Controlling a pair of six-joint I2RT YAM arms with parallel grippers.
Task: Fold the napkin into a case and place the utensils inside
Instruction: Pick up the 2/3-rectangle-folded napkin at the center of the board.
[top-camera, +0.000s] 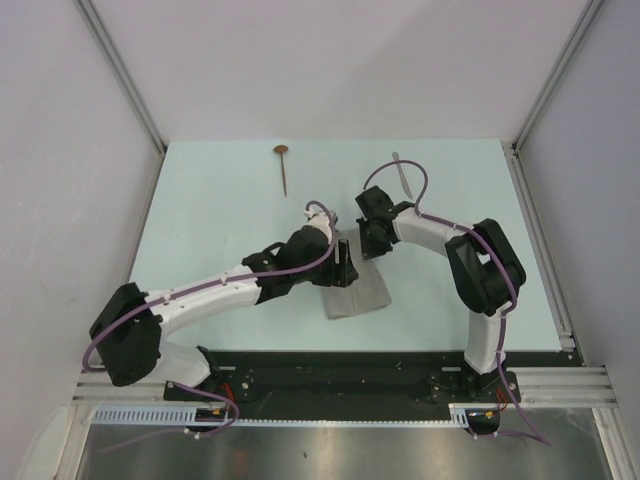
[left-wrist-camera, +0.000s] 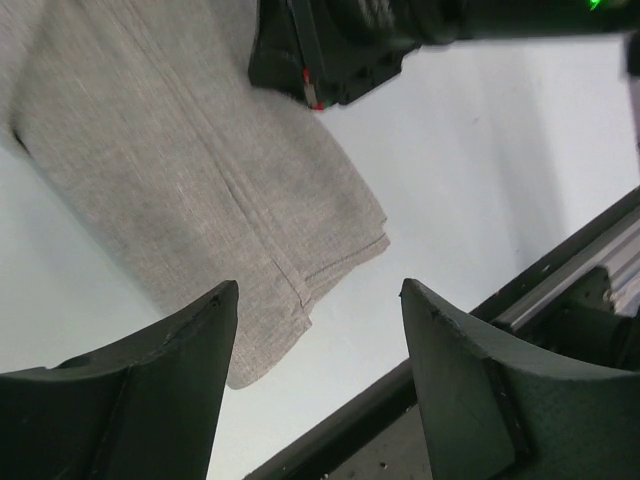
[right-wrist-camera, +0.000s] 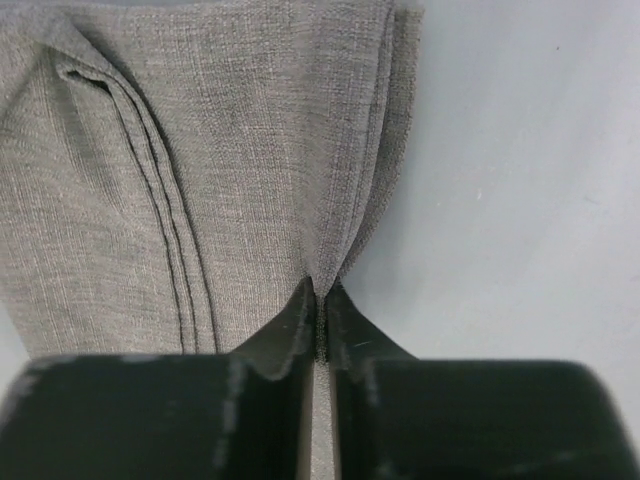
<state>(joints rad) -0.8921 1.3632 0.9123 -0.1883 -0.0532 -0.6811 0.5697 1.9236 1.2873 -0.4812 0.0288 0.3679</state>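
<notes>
The grey-beige napkin (top-camera: 360, 296) lies folded, with stitched creases, on the table in front of the arms. My right gripper (right-wrist-camera: 322, 300) is shut on the napkin (right-wrist-camera: 200, 150), pinching a fold of cloth along one long edge. In the top view the right gripper (top-camera: 371, 248) sits at the napkin's far end. My left gripper (top-camera: 345, 266) hovers open over the cloth's left side, with nothing between its fingers (left-wrist-camera: 190, 340). Below it lies the napkin (left-wrist-camera: 180, 150). The spoon (top-camera: 283, 166) and the knife (top-camera: 402, 172) lie apart near the far edge.
The pale table (top-camera: 220, 210) is bounded by a black rail (top-camera: 340, 365) at the near edge, which also shows in the left wrist view as a black rail (left-wrist-camera: 560, 270). White walls enclose the left, the right and the back. The right arm's dark wrist (left-wrist-camera: 330, 50) hangs over the cloth.
</notes>
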